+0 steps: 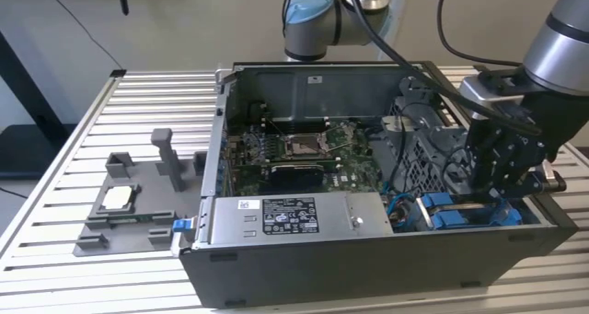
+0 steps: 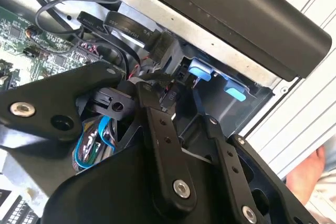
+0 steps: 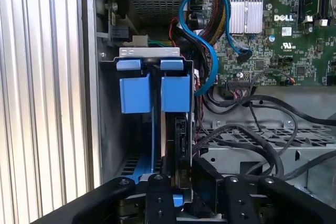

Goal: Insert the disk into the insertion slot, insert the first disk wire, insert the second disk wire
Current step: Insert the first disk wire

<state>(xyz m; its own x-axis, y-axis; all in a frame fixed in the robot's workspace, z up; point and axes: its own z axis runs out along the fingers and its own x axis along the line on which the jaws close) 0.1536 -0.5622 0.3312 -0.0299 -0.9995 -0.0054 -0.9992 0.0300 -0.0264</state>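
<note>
A small black wire plug (image 3: pixel 181 129) is being pinched by the black gripper (image 3: pixel 181 170) beside the blue-framed disk (image 3: pixel 176 93).

This is a robotics lab bench, not a home or an office. A grey industrial arm (image 1: pixel 318 17) with blue joint caps rises at the back of a table (image 1: pixel 138 100) made of ribbed aluminium slats. On the table lies an open PC case (image 1: pixel 368 266) — side panel off, motherboard (image 1: pixel 304 148) and cables (image 3: pixel 215 66) bare. Beside the case sits a grey fixture (image 1: pixel 138 203) with posts and pockets for parts — behind it all, a plain pale wall (image 1: pixel 184 24).
</note>
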